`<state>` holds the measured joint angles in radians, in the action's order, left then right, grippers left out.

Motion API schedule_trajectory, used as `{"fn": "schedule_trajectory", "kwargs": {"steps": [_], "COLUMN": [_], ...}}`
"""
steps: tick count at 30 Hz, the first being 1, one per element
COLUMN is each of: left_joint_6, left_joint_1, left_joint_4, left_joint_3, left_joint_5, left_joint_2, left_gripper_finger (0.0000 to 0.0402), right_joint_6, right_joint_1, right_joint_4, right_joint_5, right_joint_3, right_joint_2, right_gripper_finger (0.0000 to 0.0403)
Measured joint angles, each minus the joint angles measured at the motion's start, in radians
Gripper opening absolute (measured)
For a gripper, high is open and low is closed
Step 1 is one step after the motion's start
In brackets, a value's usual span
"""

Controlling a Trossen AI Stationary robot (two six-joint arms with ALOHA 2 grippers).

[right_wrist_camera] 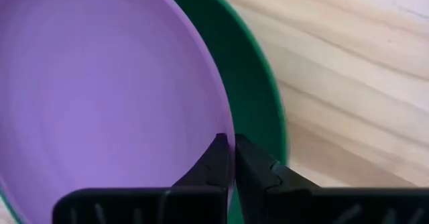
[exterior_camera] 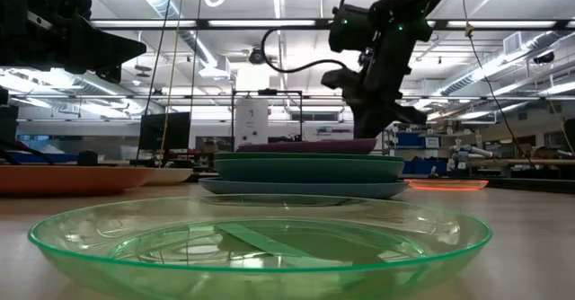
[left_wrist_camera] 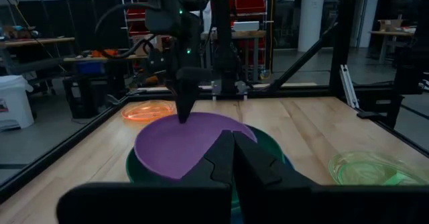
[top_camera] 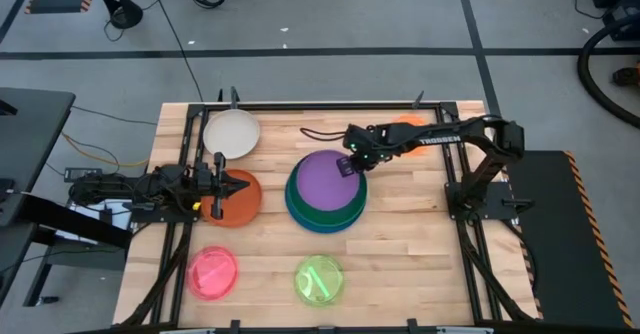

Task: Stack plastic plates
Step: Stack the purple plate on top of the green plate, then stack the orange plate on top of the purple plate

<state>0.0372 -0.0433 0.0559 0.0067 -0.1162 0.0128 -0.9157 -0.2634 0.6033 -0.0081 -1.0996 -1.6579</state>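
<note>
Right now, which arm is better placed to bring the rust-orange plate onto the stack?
Left. The left gripper hovers shut over the rust-orange plate, while the right gripper pinches the purple plate on the stack.

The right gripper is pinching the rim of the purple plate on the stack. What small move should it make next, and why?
Probably open the fingers and lift away. The right gripper is shut on the rim of the purple plate, which is still slightly tilted and off-centre but just above the green plate of the stack, so releasing looks safe. The left gripper waits over the rust-orange plate.
</note>
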Motion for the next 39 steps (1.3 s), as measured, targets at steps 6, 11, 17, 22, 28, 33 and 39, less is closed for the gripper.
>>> {"fn": "schedule_trajectory", "kwargs": {"steps": [6, 11, 17, 22, 28, 33, 39], "left_joint_6": [0.000, -0.021, -0.266, -0.292, -0.313, -0.292, -0.360], "left_joint_1": [0.000, 0.000, 0.000, -0.010, -0.148, -0.327, -0.509], "left_joint_4": [0.020, 0.093, 0.111, 0.214, 0.310, 0.304, 0.052], "left_joint_3": [0.000, 0.000, 0.000, 0.000, 0.003, 0.106, 0.339], "left_joint_5": [-0.002, -0.001, 0.133, 0.217, 0.151, -0.061, -0.336], "left_joint_2": [0.000, 0.000, 0.001, 0.023, 0.193, 0.469, 0.815], "left_gripper_finger": [0.0011, 0.0011, 0.0011, 0.0011, 0.0011, 0.0011, 0.0011], "right_joint_6": [0.003, 0.035, 0.114, 0.183, 0.286, 0.444, 0.526], "right_joint_1": [0.001, 0.007, 0.005, 0.049, 0.226, 0.366, 0.468], "right_joint_4": [-0.022, -0.022, -0.008, 0.037, -0.056, -0.185, -0.273], "right_joint_5": [0.013, 0.042, 0.056, 0.205, 0.480, 0.674, 0.813], "right_joint_3": [0.000, 0.000, -0.012, -0.057, -0.078, -0.078, -0.077], "right_joint_2": [-0.032, -0.042, -0.036, 0.022, 0.120, 0.144, 0.139], "right_gripper_finger": [0.0031, 0.0050, 0.0080, 0.0093, 0.0093, 0.0093, 0.0093]}}
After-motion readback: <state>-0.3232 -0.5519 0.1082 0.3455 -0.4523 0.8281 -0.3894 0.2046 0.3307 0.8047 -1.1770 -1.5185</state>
